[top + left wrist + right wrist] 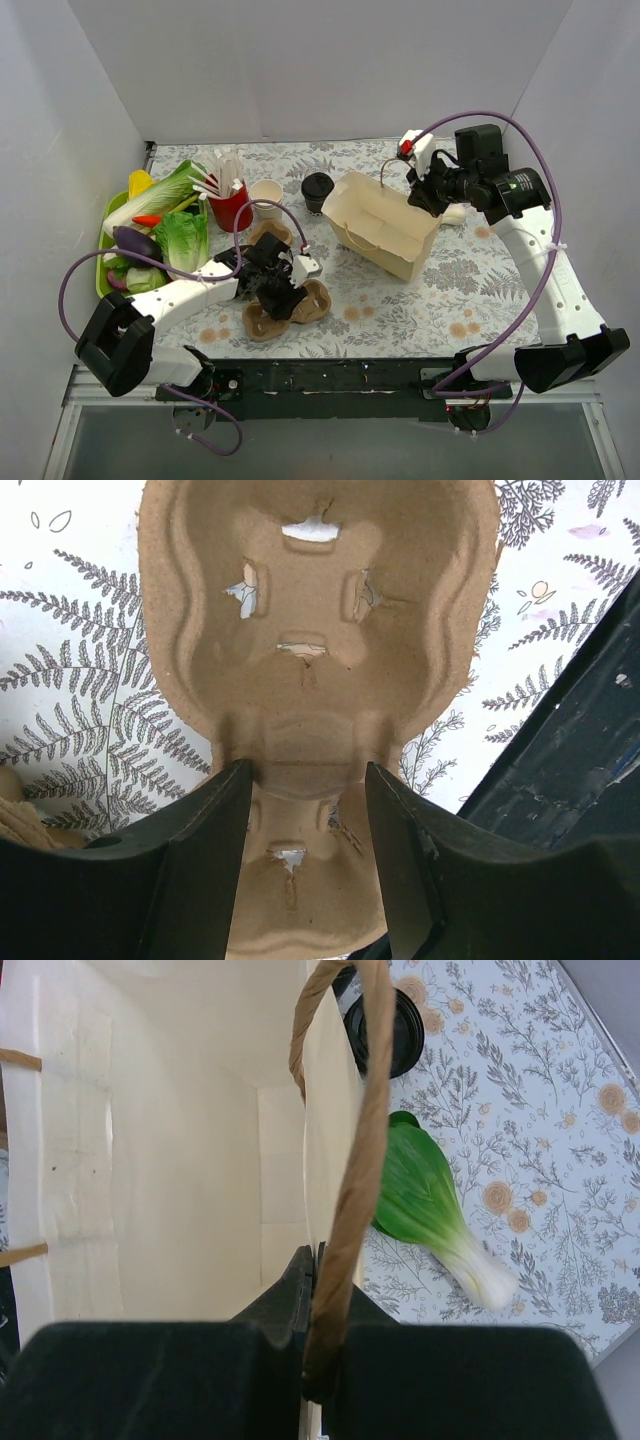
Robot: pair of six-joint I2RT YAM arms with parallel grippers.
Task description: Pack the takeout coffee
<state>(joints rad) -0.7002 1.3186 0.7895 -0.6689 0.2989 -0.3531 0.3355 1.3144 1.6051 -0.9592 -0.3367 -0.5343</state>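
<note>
The left gripper [305, 778] sits low over the pulp cup carrier [320, 650]. Its jaws are half spread to either side of the carrier's raised centre ridge, and I cannot tell whether they press on it yet. The right gripper [312, 1272] is clenched on the rim of the paper bag [385, 228], which holds the mouth open.

In the overhead view, the takeout coffee [317, 190] stands upright on the table at about one o'clock from the left gripper. Its lid is on. It is just off the bag's ten o'clock corner, with the lidless cup [266, 197] and the red cup [230, 208] out at its nine o'clock.

The step in hand looks like securing the carrier. To do it well:

- **Grip:** centre the jaws on the ridge and close squarely, firm enough to lift but not so hard that the pulp buckles.
- **Lift:** raise it level, since a skewed grip would likely let the wells droop.
- **Path:** carry it toward twelve o'clock, away from the table's near edge, and steer around the red cup.
- **Right arm:** hold the rim steady without tugging, so the bag does not tip.
</note>
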